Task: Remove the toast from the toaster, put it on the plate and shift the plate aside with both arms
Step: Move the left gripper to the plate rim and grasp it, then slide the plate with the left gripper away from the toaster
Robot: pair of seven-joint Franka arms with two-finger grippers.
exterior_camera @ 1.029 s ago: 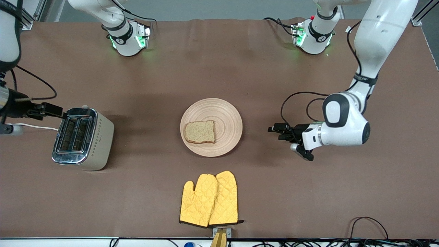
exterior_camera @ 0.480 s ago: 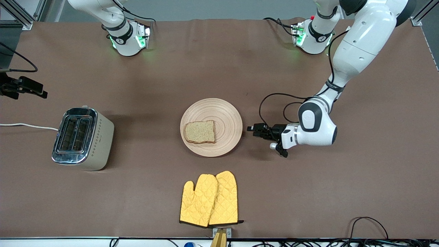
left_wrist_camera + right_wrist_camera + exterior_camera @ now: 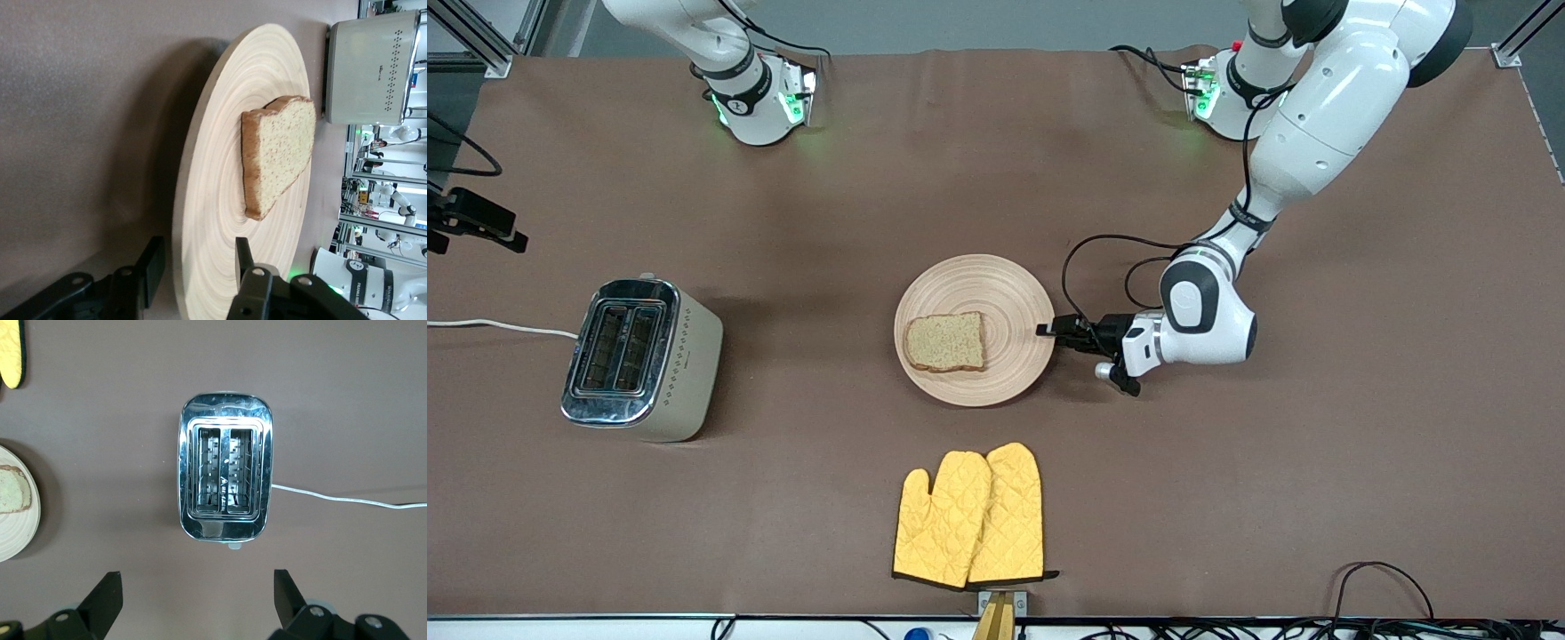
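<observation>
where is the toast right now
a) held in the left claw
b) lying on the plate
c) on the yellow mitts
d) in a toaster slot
b, the toast lies flat on the plate, while both toaster slots show empty.

The plate (image 3: 1005, 276) is pale beige with ring grooves. The toast (image 3: 945, 342) is light brown with darker crust. The mitts (image 3: 969, 516) are yellow and quilted. The desk (image 3: 1227, 498) is brown.
</observation>
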